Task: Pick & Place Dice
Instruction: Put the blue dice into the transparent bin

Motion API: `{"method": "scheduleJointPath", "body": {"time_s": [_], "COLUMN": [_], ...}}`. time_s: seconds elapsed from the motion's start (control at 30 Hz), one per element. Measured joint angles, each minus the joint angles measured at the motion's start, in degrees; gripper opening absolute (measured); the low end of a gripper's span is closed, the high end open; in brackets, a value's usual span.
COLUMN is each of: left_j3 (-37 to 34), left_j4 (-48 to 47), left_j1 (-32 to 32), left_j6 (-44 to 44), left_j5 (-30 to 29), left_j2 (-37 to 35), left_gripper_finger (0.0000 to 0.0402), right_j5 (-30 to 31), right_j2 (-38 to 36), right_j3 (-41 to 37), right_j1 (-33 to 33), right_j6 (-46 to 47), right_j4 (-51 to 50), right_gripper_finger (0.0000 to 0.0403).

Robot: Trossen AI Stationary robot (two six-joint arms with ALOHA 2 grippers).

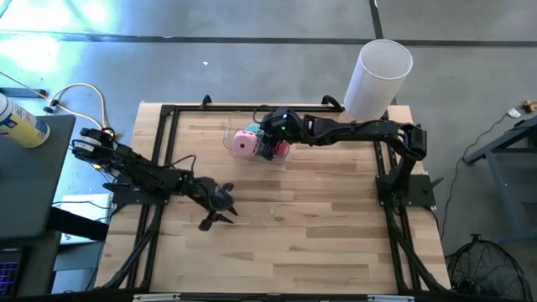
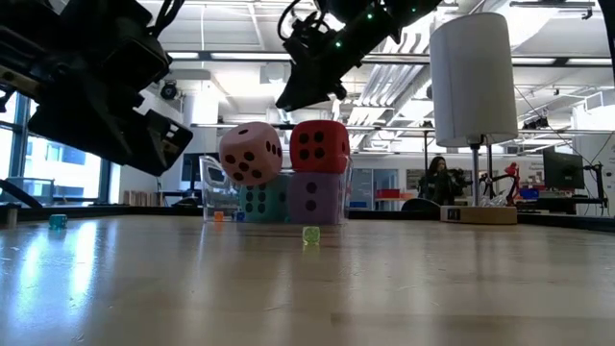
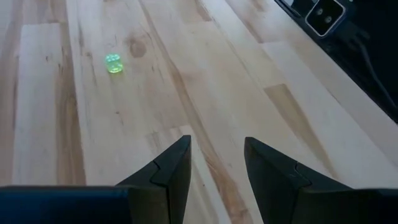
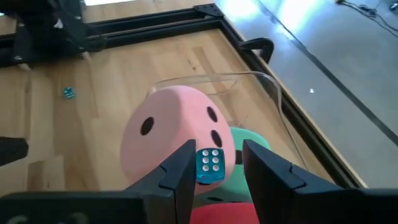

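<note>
Four large soft dice are stacked in a clear container (image 4: 214,78) near the table's far edge. The pink die (image 2: 252,152) rests on the teal die (image 2: 258,200), and the red die (image 2: 320,146) rests on the purple die (image 2: 317,198). My right gripper (image 4: 219,163) hovers open just above the pink die (image 4: 174,130), and a tiny blue die (image 4: 210,166) shows between its fingers. My left gripper (image 1: 216,215) is open over bare wood left of centre. A tiny green die (image 3: 114,63) lies ahead of it. My right gripper has the tiny blue die (image 4: 210,166) between its fingers, close beside one finger (image 4: 184,169) and apart from the other. I cannot tell whether that finger touches it or whether the die lies on the pink and teal dice below.
A tall white cylinder (image 1: 377,77) stands at the table's far right corner. Another tiny teal die (image 4: 69,93) lies on the wood toward the left. A black frame (image 1: 168,126) borders the table. Open wood spreads across the centre and the near half.
</note>
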Motion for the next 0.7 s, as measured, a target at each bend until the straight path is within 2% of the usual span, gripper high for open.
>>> {"method": "scheduleJointPath", "body": {"time_s": [0.3,0.7], "left_j3": [0.0,0.0], "left_j4": [-0.2,-0.3], "left_j1": [-0.9,-0.9], "left_j6": [-0.2,-0.4], "left_j5": [0.0,0.0], "left_j2": [0.0,0.0], "left_gripper_finger": [0.0144,0.0144], "right_j5": [-3.2,-2.6], "right_j2": [0.0,0.0], "right_j3": [0.0,0.0], "right_j1": [0.9,0.7], "right_j6": [-3.2,-1.8], "right_j4": [-1.8,-2.2], "right_gripper_finger": [0.0128,0.0208]}}
